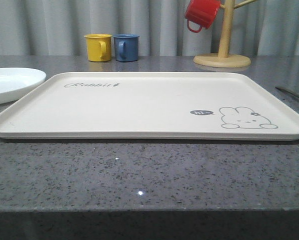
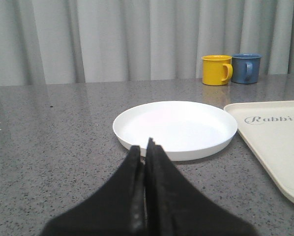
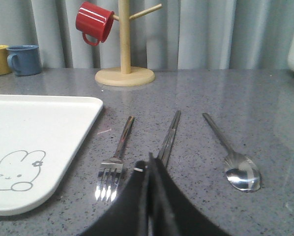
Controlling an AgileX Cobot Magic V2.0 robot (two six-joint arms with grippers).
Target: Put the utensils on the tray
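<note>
The left gripper (image 2: pixel 146 147) is hovering low over the grey tabletop (image 1: pixel 149 175), its black jaws pressed together on nothing, pointing at the round white plate (image 2: pixel 175 129) near the tabletop's left edge. The right gripper (image 3: pixel 149 164) is sitting equally low, jaws closed and empty, aiming at the knife. The fork (image 3: pixel 115 162) and spoon (image 3: pixel 233 157) are lying on either side of the knife on the bare tabletop, just beside the right rim of the cream tray (image 1: pixel 149 134), none of them resting on it.
</note>
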